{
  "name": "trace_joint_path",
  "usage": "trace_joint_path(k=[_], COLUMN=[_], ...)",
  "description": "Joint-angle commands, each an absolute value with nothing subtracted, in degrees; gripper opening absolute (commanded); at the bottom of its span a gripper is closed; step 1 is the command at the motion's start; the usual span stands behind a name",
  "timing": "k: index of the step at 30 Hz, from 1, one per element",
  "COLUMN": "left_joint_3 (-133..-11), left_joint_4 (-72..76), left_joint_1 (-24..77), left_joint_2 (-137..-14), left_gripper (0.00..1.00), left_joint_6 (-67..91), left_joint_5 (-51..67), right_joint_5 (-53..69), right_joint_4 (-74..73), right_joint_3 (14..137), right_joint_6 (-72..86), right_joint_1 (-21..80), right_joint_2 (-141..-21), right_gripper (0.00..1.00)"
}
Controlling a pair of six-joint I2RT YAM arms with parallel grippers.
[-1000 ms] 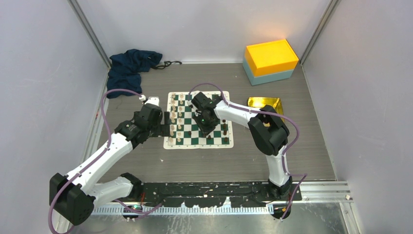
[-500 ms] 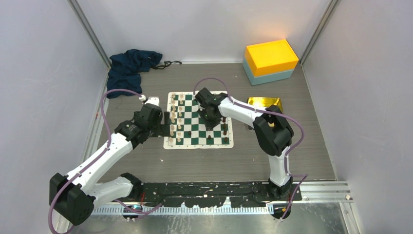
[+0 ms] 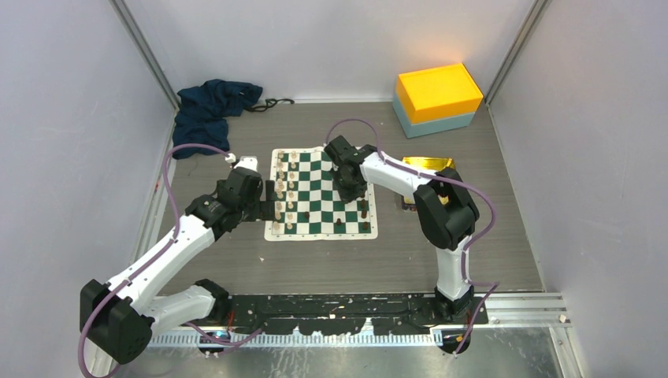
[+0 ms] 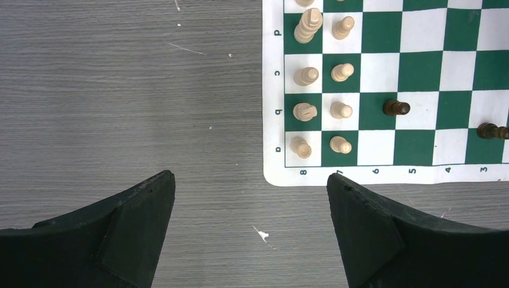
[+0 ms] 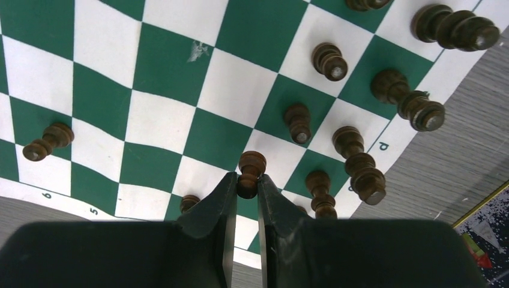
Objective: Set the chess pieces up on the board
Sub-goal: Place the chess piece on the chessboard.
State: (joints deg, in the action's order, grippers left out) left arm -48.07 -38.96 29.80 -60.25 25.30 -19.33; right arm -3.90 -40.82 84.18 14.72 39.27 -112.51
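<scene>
The green and white board (image 3: 315, 177) lies mid-table. Cream pieces (image 3: 290, 189) stand in two columns along its left side; they also show in the left wrist view (image 4: 341, 110). Dark pieces (image 3: 363, 209) stand along its right side. My right gripper (image 5: 245, 180) is shut on a dark brown pawn (image 5: 249, 171) above the board's right half, with several dark pieces (image 5: 354, 157) around it. In the top view it (image 3: 347, 187) hangs over the right columns. My left gripper (image 4: 249, 192) is open and empty over bare table off the board's left near corner (image 3: 272, 206). A stray dark pawn (image 4: 396, 108) stands mid-board.
A shiny gold tray (image 3: 429, 167) lies right of the board, partly behind my right arm. An orange and teal box (image 3: 438, 98) stands at the back right. A dark blue cloth (image 3: 211, 110) lies at the back left. Grey walls close in the table.
My right gripper has moved a little right and toward the back over the board, still holding the pawn. The left arm has not moved.
</scene>
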Motion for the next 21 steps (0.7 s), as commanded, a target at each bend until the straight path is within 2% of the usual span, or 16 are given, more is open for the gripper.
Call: trace_joint_path(k=[1,21], left_joint_3=[-48.9,-48.5], left_joint_4=[-37.4,-37.4], left_joint_1=[29.4,29.4], left_joint_2=[-59.3,-59.7], left_gripper=[0.98,0.98], left_joint_6=[25.5,25.4], left_joint_5=[-19.2,-19.4], right_joint_5=[-5.5,-4.6], right_joint_4=[-41.0,-41.9], right_joint_3=[85.1,85.1], right_joint_6=[16.3,17.5], right_joint_1=[38.7,37.7], right_joint_2=[-110.8,-112.9], right_gripper=[0.10,0.10])
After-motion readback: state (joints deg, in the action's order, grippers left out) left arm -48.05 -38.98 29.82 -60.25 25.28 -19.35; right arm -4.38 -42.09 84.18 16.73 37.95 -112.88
